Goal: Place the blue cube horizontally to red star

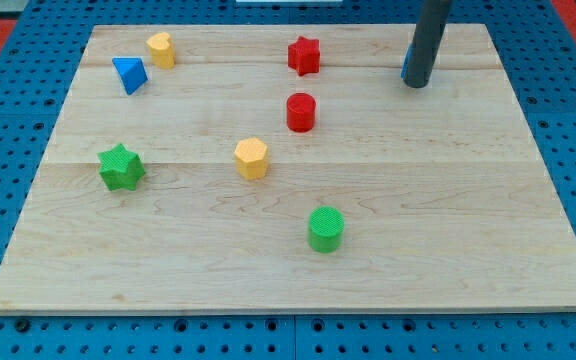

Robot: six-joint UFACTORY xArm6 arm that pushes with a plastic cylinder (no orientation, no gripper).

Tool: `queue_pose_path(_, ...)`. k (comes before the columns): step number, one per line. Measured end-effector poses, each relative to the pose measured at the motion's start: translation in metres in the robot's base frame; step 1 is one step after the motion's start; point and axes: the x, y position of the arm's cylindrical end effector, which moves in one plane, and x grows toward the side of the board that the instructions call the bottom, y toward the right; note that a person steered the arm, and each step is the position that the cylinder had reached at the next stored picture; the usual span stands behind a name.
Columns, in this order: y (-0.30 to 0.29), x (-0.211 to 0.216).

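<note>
The red star point(305, 55) lies near the view's top, a little right of centre. The blue cube point(406, 64) is mostly hidden behind my rod at the top right; only a thin blue sliver shows at the rod's left side. My tip point(417, 83) rests on the board right in front of the cube, touching it or very close. The cube lies to the right of the red star, at about the same height in the view.
A wooden board point(468, 250) lies on a blue pegboard. On it are a red cylinder point(300, 112), a yellow hexagonal block point(252, 158), a green cylinder point(325, 229), a green star point(120, 167), a blue triangular block point(129, 74) and a yellow block point(161, 49).
</note>
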Motion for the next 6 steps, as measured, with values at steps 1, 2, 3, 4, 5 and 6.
queue_pose_path(1, 0.004, 0.020)
queue_pose_path(2, 0.004, -0.011)
queue_pose_path(3, 0.004, -0.036)
queue_pose_path(4, 0.020, -0.005)
queue_pose_path(5, 0.072, -0.032)
queue_pose_path(6, 0.058, -0.093)
